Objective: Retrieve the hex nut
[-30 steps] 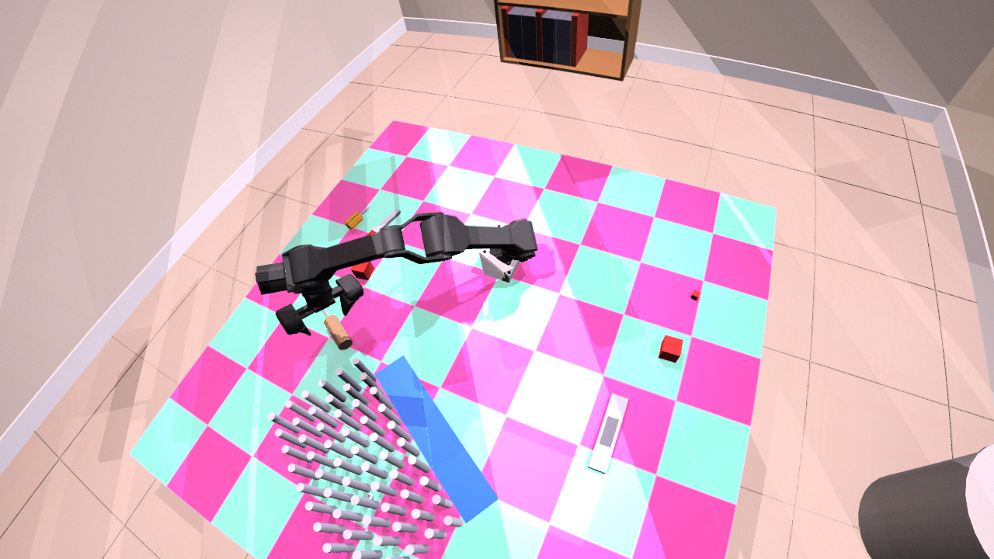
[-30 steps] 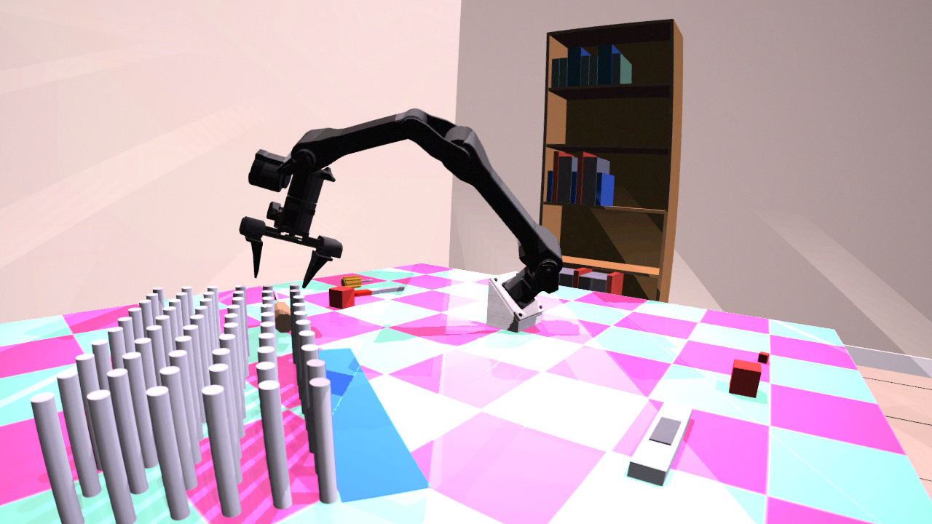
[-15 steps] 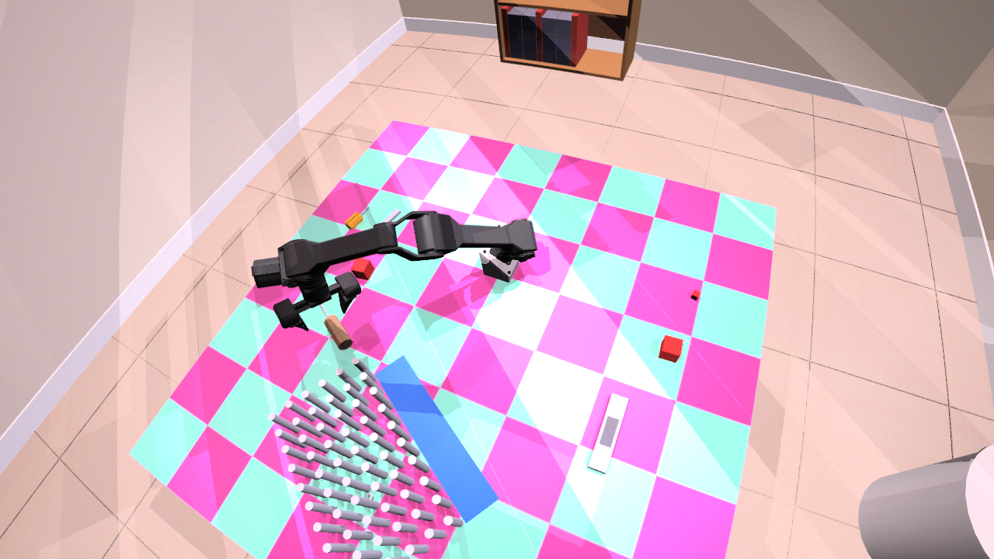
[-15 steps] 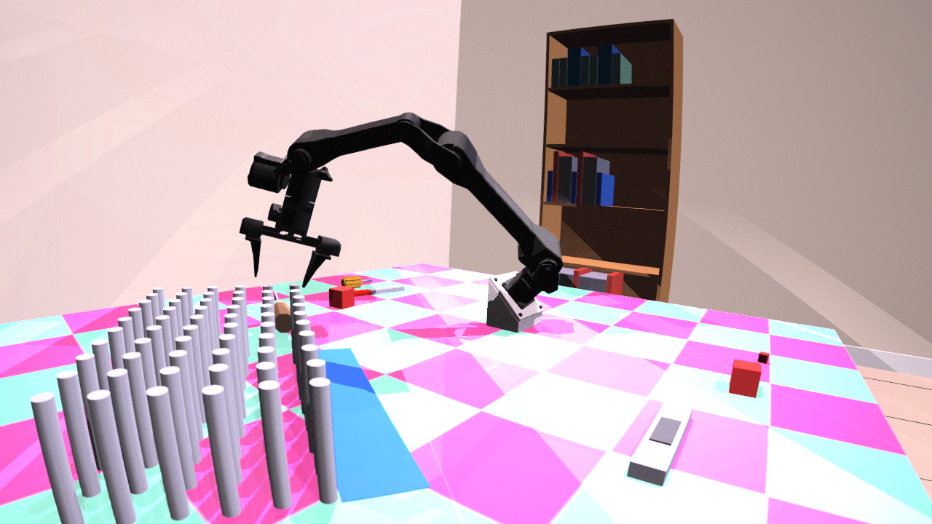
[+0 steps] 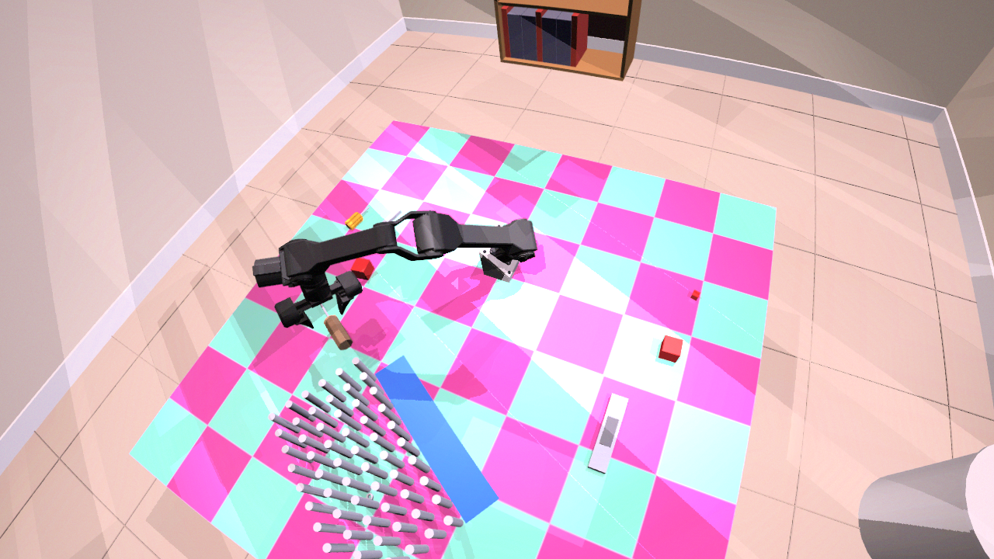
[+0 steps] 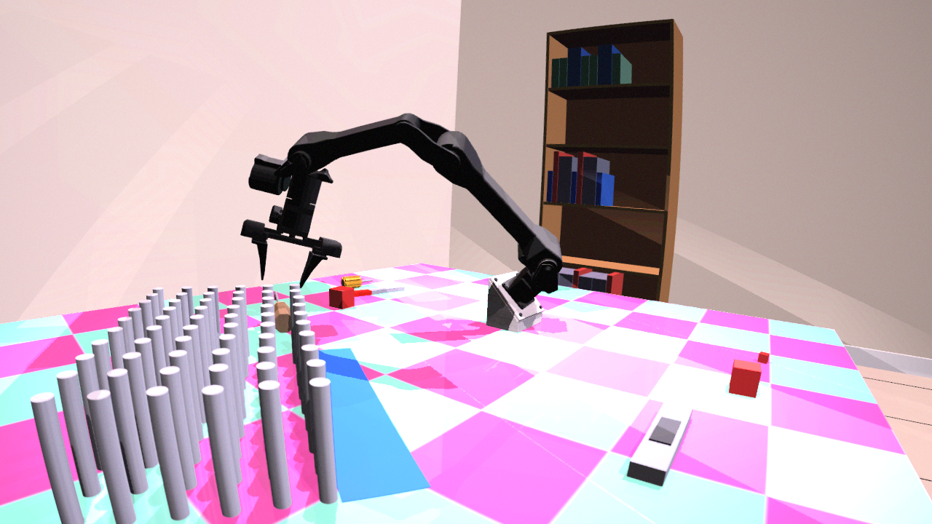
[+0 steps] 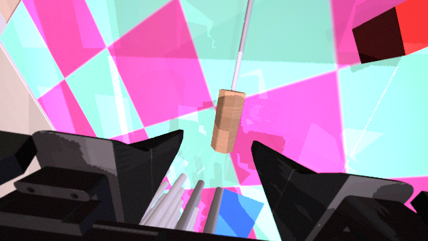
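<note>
The hex nut [image 5: 370, 496] is a tiny grey spot among the standing metal spacers [image 5: 356, 403] [image 6: 224, 455] [image 7: 215, 209], partly hidden by them. The blue taped strip [image 5: 444, 445] [image 6: 371, 442] [image 7: 239, 214] lies along the field's right side. A tool with a wooden handle [image 5: 338, 332] [image 6: 282, 317] [image 7: 229, 120] and a thin metal shaft [image 7: 241, 53] lies just beyond the field's far end. My gripper [image 5: 326, 319] [image 6: 282, 282] [image 7: 218, 139] is open and empty above this tool, pointing down. In the wrist view the handle shows between and ahead of the fingertips; its hooked end is not visible.
A red cube [image 5: 361, 268] [image 6: 340, 297] and a yellow-handled tool [image 5: 354, 220] [image 6: 351, 281] lie near the arm, with a red-handled tool [image 6: 362, 292]. Farther right are a larger red cube [image 5: 670, 348] [image 6: 744, 378], a small one [image 5: 695, 294] and a white bar [image 5: 597, 457] [image 6: 645, 455].
</note>
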`<state>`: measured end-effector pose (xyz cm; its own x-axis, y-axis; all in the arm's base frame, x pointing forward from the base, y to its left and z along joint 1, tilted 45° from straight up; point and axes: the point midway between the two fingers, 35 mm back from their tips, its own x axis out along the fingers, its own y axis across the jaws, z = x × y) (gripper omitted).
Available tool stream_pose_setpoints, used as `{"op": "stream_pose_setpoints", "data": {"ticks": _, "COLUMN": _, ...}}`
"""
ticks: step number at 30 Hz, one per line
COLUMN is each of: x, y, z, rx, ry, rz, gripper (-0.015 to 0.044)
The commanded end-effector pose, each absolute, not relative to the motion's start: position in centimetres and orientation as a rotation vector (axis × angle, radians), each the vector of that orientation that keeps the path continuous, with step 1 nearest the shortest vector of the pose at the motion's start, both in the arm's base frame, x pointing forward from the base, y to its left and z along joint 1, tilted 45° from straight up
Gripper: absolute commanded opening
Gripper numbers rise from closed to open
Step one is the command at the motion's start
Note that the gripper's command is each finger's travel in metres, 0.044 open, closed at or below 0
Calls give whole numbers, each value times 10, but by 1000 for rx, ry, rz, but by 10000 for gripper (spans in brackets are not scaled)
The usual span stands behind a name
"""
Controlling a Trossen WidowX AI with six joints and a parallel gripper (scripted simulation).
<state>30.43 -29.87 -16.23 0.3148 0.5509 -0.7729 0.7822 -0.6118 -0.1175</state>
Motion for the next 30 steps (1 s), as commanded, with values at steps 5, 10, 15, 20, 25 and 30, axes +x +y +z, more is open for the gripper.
{"op": "stream_pose_setpoints", "data": {"ticks": 5, "x": 305, "y": -300, "z": -161, "rx": 2298, "ry": 1203, "rz": -1179, "gripper": 280}}
{"op": "stream_pose_setpoints", "data": {"ticks": 10, "x": 305, "y": -299, "z": -162, "rx": 2298, "ry": 1203, "rz": -1179, "gripper": 280}}
{"op": "stream_pose_setpoints", "data": {"ticks": 15, "x": 306, "y": -294, "z": -168, "rx": 2298, "ry": 1203, "rz": -1179, "gripper": 280}}
{"op": "stream_pose_setpoints", "data": {"ticks": 20, "x": 308, "y": -289, "z": -174, "rx": 2298, "ry": 1203, "rz": -1179, "gripper": 280}}
{"op": "stream_pose_setpoints", "data": {"ticks": 25, "x": 309, "y": -283, "z": -181, "rx": 2299, "ry": 1203, "rz": -1178, "gripper": 280}}
{"op": "stream_pose_setpoints", "data": {"ticks": 30, "x": 310, "y": -278, "z": -187, "rx": 2299, "ry": 1203, "rz": -1178, "gripper": 280}}
